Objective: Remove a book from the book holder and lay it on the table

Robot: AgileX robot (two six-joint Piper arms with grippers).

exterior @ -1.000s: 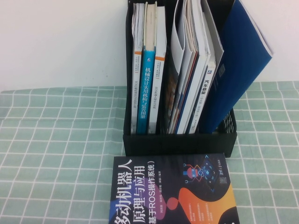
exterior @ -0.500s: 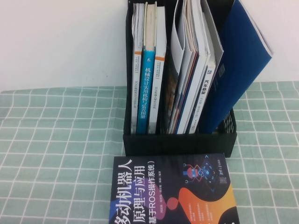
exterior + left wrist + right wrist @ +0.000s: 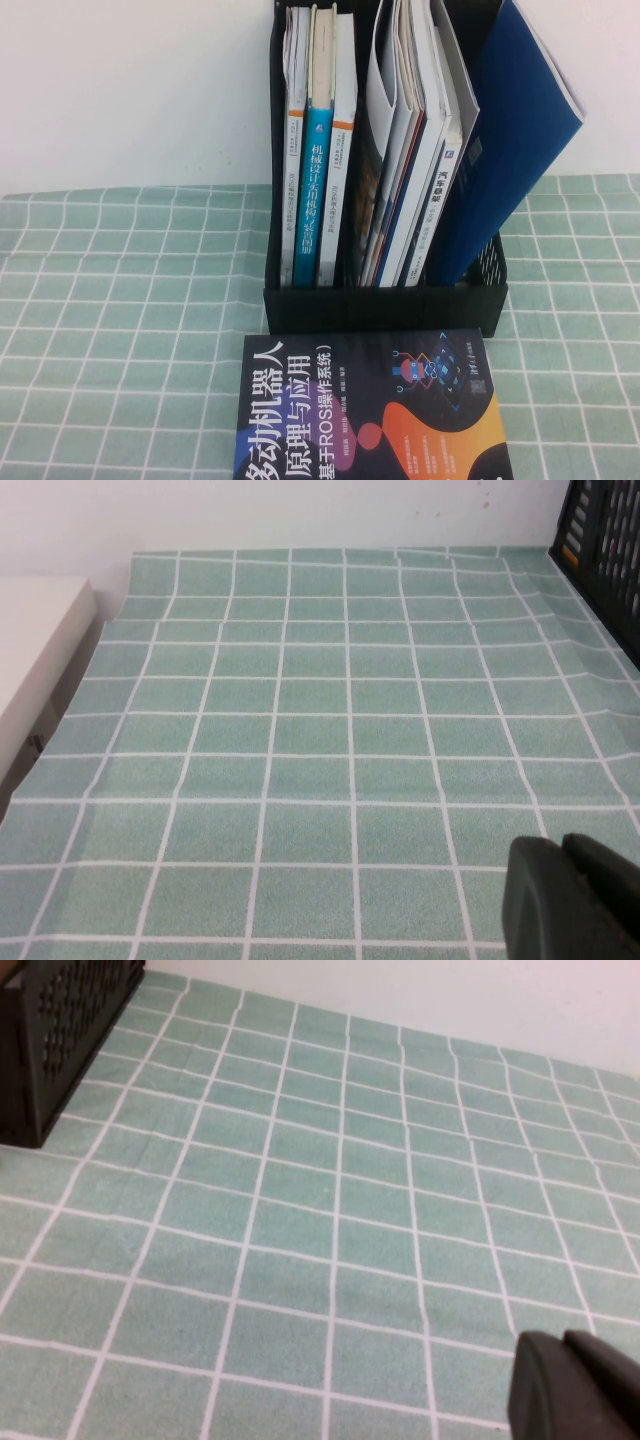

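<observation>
The book (image 3: 370,410) with its dark cover, white Chinese title and orange and purple blobs lies flat on the table (image 3: 120,330), just in front of the book holder (image 3: 385,300). That black rack stands upright at the back centre with several books and magazines in it, and a thin blue book (image 3: 505,150) leans out at its right. Neither arm shows in the high view. My left gripper (image 3: 562,852) hangs shut over bare green cloth, with the holder's corner (image 3: 600,550) far off. Over cloth on the other side, my right gripper (image 3: 562,1348) is shut too, holding nothing, away from the holder (image 3: 60,1030).
A white wall runs behind the table. A pale block (image 3: 35,650) sits beside the cloth's edge in the left wrist view. Green gridded cloth spreads to both sides of the holder.
</observation>
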